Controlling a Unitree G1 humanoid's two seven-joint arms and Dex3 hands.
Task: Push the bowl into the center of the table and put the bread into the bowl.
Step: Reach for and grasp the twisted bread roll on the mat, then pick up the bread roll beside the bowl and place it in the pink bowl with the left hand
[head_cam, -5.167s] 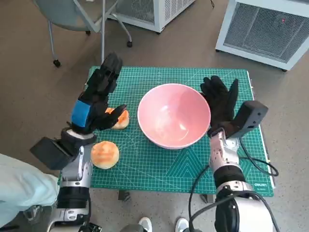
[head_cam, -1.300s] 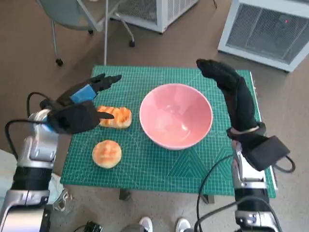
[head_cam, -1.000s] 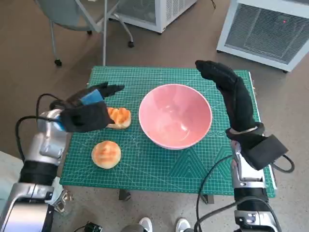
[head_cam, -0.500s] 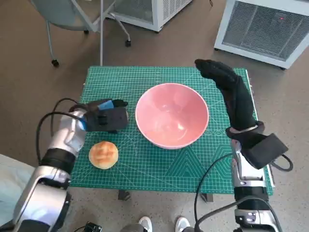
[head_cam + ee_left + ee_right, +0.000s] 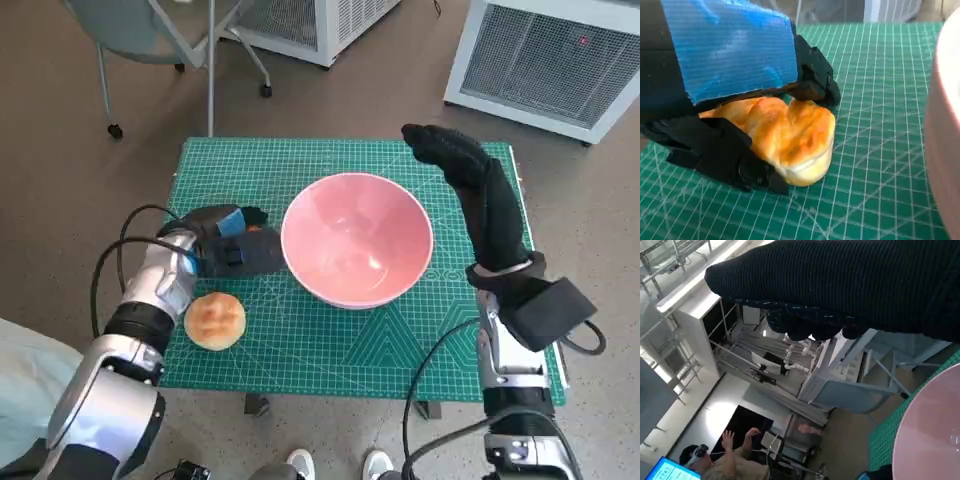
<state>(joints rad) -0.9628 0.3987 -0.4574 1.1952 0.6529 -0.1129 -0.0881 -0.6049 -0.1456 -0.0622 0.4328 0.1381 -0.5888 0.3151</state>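
The pink bowl (image 5: pixel 357 238) stands near the middle of the green mat (image 5: pixel 300 350), and its rim (image 5: pixel 946 125) shows in the left wrist view. Just left of it, my left hand (image 5: pixel 235 248) covers a long golden bread (image 5: pixel 787 135) that lies on the mat. The black fingers (image 5: pixel 725 157) grip the bread from both sides. A round bun (image 5: pixel 214 320) sits nearer me on the left, untouched. My right hand (image 5: pixel 470 185) is raised past the bowl's right rim, stretched out and holding nothing. The bowl's edge (image 5: pixel 930 440) appears under the glove (image 5: pixel 850 285).
A chair's legs (image 5: pixel 110 125) stand on the floor beyond the mat's far left. White grilled units (image 5: pixel 545 60) stand beyond the far right. A person (image 5: pixel 722 460) with raised hands shows in the right wrist view. A cable (image 5: pixel 110 270) loops off my left forearm.
My left hand has come down and rightward over the long bread and closed round it. The right hand has risen by the bowl. The bowl and bun have not moved.
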